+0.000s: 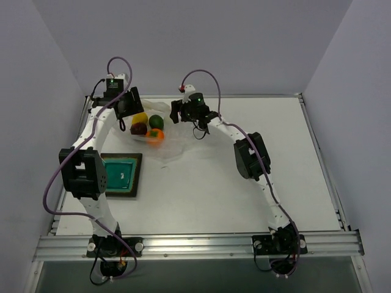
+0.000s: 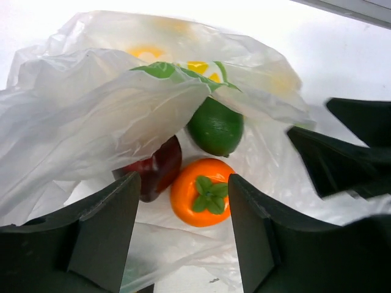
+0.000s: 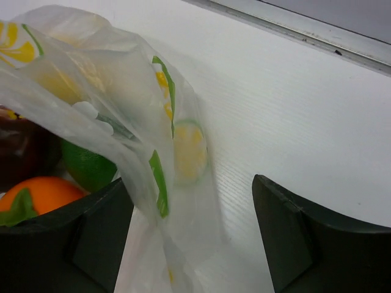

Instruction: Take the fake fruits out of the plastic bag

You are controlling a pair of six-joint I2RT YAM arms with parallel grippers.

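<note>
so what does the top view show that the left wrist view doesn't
Only the top view: the green tray and the yellow fruit, plainly seen. Only the left wrist view: the plastic bag draped partly over the dark red fruit. Both: the orange, dark red and green fruit lying together in the bag, and the leaf cap on the orange fruit.
</note>
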